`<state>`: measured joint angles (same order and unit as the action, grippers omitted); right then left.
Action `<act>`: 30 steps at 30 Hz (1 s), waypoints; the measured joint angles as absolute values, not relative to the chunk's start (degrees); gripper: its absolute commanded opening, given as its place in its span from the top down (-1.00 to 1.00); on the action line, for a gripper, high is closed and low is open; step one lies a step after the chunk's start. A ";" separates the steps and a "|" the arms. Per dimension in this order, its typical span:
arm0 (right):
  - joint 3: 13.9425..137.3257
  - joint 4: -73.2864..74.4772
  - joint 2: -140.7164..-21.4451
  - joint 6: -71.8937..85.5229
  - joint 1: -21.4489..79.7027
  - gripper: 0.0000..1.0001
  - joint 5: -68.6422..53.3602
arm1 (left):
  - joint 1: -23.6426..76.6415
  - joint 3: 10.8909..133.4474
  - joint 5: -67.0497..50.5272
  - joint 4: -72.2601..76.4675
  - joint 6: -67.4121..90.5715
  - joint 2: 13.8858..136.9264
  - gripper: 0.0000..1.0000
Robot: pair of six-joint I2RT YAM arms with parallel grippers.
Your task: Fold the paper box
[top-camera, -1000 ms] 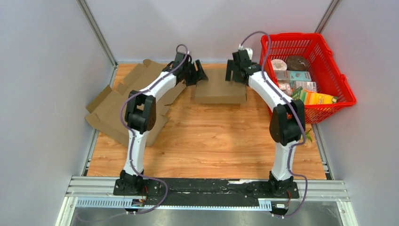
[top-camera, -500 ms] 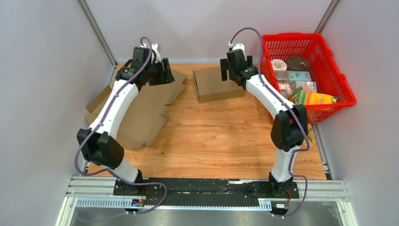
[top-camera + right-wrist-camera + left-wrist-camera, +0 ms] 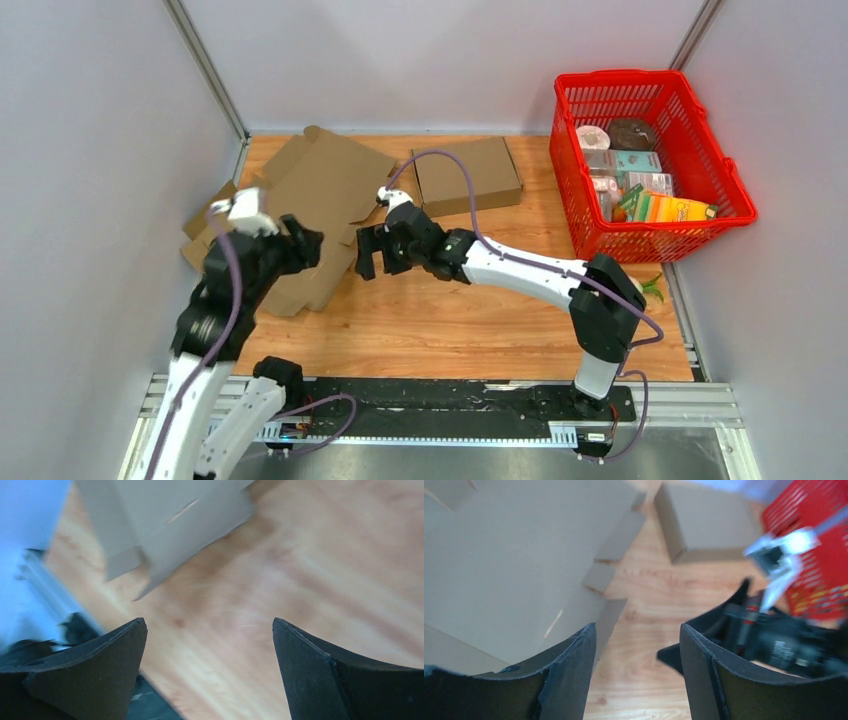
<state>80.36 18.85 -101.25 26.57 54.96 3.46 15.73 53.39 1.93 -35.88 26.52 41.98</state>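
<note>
Both arms have pulled back from the folded box (image 3: 467, 176) at the far edge of the tabletop (image 3: 480, 310), and the left tool (image 3: 302, 246) and right tool (image 3: 374, 252), both wide and empty, now face each other beside the flat cardboard (image 3: 322, 185), so they could collide.

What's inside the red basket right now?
Inside the red plastic mesh basket: a white round item, a dark round item, a small teal carton and an orange-yellow packet, among other packs. Whatever lies beneath them, and the basket floor, is covered.
</note>
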 measured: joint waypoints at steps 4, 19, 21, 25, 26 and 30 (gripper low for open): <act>77.60 10.90 -102.50 40.64 58.02 -1.00 -0.58 | 15.73 52.27 6.83 -39.75 27.70 22.74 -0.57; 82.67 -1.93 -122.26 61.54 55.09 0.45 -9.67 | 14.81 47.46 21.61 -63.96 49.67 28.97 -0.60; 82.76 -3.14 -122.48 62.46 54.63 0.62 -11.42 | 11.90 47.51 21.67 -63.57 50.24 32.14 -0.51; 81.34 -8.84 -122.41 64.93 53.19 0.72 -15.88 | -0.32 47.29 20.05 -61.30 50.37 41.63 -0.62; 80.84 -9.78 -122.37 65.49 52.77 0.74 -16.69 | -3.33 46.37 20.05 -59.70 50.63 43.42 -0.63; 78.87 -13.04 -122.37 68.03 51.13 0.79 -19.92 | -14.90 38.28 17.47 -54.30 52.16 42.74 -0.64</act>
<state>78.87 -13.04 -122.37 68.03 51.13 -19.92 -14.90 38.28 17.47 -54.30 52.16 42.74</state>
